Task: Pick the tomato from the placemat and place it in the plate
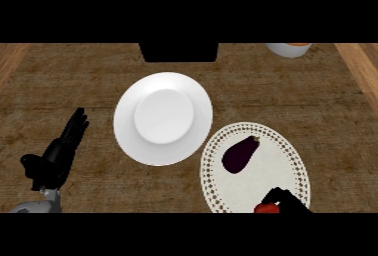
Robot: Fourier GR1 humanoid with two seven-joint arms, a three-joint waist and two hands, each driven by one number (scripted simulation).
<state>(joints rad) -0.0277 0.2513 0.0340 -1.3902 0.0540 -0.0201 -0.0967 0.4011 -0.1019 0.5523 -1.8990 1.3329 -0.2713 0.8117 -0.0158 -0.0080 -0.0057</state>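
Red tomato sits on the placemat; my right robot hand curls round it, lift pending. White plate waits; left robot hand rests open.

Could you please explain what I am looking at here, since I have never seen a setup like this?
This is one view from a humanoid robot's head, looking steeply down at a wooden counter. The black shapes are its hands. The left hand rests open at the left, fingers up. The right hand shows at the lower edge, curled at a red tomato on the pale placemat. A dark eggplant also lies on the placemat. The white plate beside it holds nothing. A cup and a dark block sit at the far edge.
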